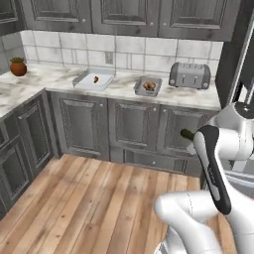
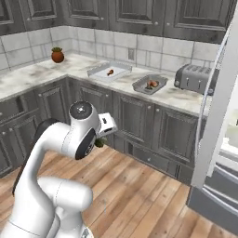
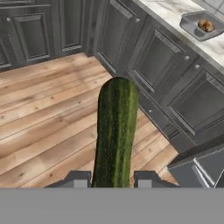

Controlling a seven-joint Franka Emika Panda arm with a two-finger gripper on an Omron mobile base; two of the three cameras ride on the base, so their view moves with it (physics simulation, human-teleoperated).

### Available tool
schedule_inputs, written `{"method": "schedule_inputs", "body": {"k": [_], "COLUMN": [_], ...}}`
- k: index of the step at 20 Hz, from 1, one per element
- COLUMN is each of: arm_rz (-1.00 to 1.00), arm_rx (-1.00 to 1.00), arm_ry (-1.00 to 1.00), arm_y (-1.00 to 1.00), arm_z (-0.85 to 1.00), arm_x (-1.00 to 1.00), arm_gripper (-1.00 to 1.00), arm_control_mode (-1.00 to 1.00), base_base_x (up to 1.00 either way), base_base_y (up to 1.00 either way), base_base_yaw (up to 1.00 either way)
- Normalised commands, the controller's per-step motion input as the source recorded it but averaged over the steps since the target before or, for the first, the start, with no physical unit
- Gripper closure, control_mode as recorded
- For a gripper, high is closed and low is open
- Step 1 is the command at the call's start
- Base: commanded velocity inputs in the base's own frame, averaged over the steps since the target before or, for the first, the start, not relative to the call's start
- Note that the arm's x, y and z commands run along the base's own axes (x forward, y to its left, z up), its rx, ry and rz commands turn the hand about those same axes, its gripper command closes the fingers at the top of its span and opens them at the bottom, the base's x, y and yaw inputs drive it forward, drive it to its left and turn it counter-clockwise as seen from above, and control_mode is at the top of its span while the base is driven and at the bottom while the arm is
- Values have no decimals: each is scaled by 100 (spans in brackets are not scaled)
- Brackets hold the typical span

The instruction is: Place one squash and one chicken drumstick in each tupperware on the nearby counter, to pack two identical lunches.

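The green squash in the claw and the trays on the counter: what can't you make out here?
- Squash: hand view, its lower end is hidden behind the grey gripper body.
- Claw: left base view, hidden behind the arm.
- Grey tupperware and pale tupperware: contents too small to identify beyond brownish pieces.

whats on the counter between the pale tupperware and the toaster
The smaller grey tupperware, holding a golden-brown chicken drumstick, sits between the pale tupperware and toaster in the left base view.

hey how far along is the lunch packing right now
Done: each tupperware holds a drumstick, the pale tray and the grey tray. In hand: the gripper is shut on the long squash, away from the counter. Left: both trays need squash.
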Motion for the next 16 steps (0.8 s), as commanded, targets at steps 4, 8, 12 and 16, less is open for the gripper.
{"method": "schedule_inputs", "body": {"k": [4,8,12,16], "arm_rz": [0,0,0,0], "arm_rx": [0,0,0,0], "arm_ry": [0,0,0,0], "arm_y": [0,0,0,0], "arm_z": [0,0,0,0], "arm_x": [0,0,0,0], "arm_gripper": [100,100,100,100], "arm_control_mode": [100,100,100,100], "base_base_x": [90,100,100,87], "base_base_y": [73,69,61,59], "base_base_yaw": [-6,-19,-29,-38]}}
